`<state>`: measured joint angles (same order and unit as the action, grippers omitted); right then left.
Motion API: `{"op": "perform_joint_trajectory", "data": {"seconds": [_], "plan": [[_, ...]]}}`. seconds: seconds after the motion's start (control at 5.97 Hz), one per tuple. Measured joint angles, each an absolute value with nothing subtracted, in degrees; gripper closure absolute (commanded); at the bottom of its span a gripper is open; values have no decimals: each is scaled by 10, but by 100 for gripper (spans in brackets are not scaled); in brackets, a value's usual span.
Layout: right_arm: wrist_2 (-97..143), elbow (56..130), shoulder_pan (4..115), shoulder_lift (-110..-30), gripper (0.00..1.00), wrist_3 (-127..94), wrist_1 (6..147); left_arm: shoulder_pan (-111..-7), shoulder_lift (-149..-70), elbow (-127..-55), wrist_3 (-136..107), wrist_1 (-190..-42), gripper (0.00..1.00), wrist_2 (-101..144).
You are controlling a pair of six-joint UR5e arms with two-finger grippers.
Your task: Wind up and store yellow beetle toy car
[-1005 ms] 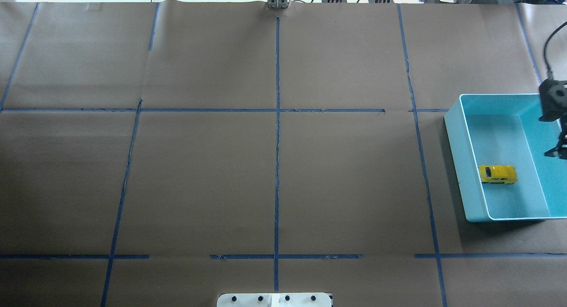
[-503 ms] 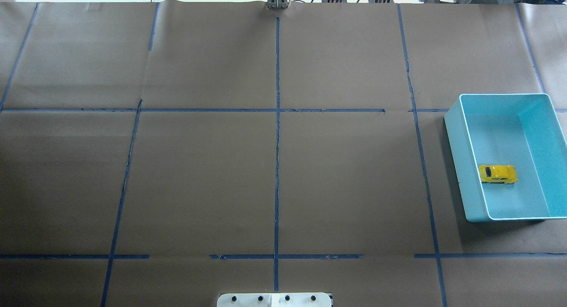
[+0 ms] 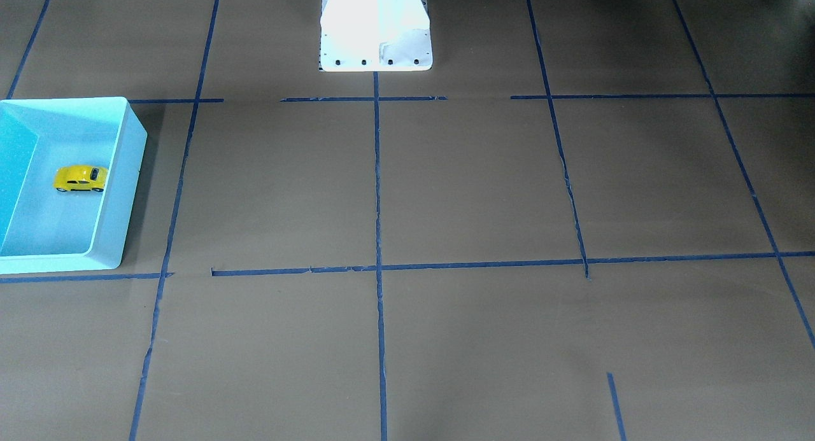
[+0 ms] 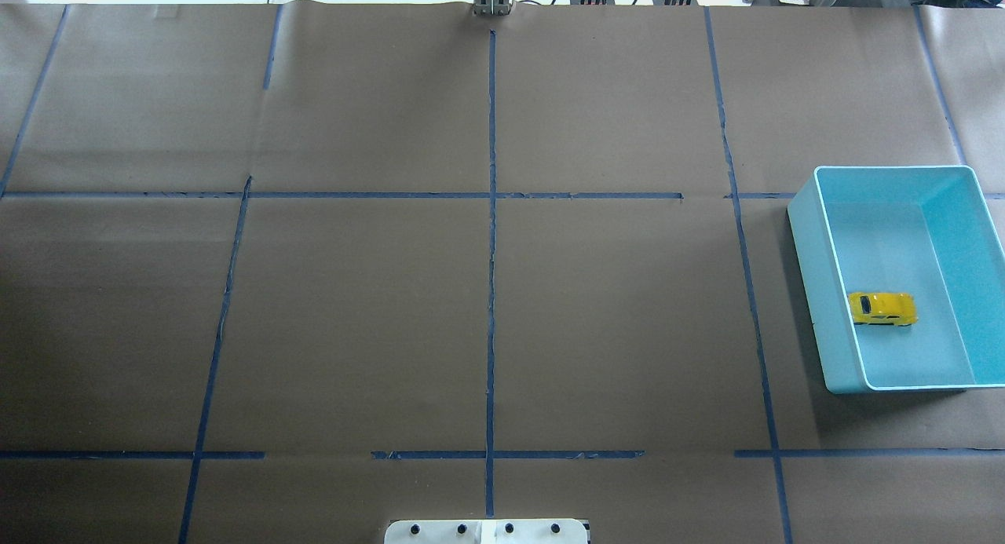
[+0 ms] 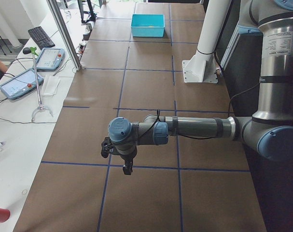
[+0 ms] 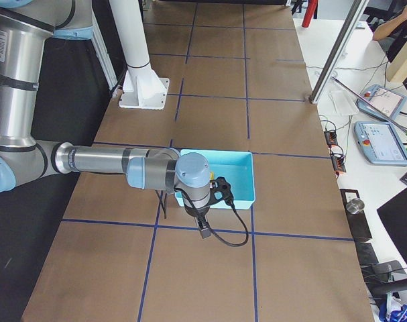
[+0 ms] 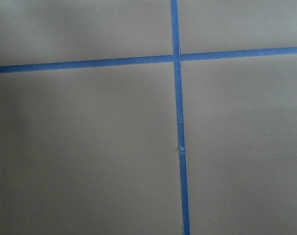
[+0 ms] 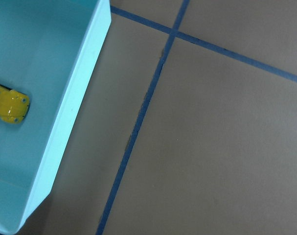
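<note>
The yellow beetle toy car (image 4: pixel 882 308) (image 3: pixel 79 178) stands on its wheels inside the light blue bin (image 4: pixel 802 246) (image 3: pixel 122 186), near the bin's inner side wall. The right wrist view catches one end of the car (image 8: pixel 9 106) over the bin wall (image 8: pixel 77 110). My right gripper (image 6: pixel 203 229) hangs beside the bin (image 6: pixel 249 176), outside it, and shows only in the exterior right view. My left gripper (image 5: pixel 127 169) hovers over bare table far from the bin (image 5: pixel 147 25). I cannot tell whether either gripper is open or shut.
Brown paper with blue tape lines (image 4: pixel 491 238) covers the table. The white robot base (image 4: pixel 487 531) (image 3: pixel 375 30) sits at the near middle edge. A side desk holds tablets (image 5: pixel 18 83), a keyboard and a grabber tool (image 5: pixel 38 92). A person's arm (image 6: pixel 391 20) rests at that same desk.
One second ago my right gripper stood over the bin's outer edge in the overhead view. It has since drawn back out of that view. The car has not moved.
</note>
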<state>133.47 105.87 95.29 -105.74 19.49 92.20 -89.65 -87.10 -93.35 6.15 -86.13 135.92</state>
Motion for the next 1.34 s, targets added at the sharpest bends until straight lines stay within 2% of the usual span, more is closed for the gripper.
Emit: {"op": "perform_joint_trajectory", "data": {"seconds": [0.5,1.34], "plan": [[1341,1057,958,-1067,0,-58,918,-896,-873,-932,62,-861,0,1360],[1345,1043,958,-1066,0,-71,913,-896,-882,-922,62,-861,0,1360]]}}
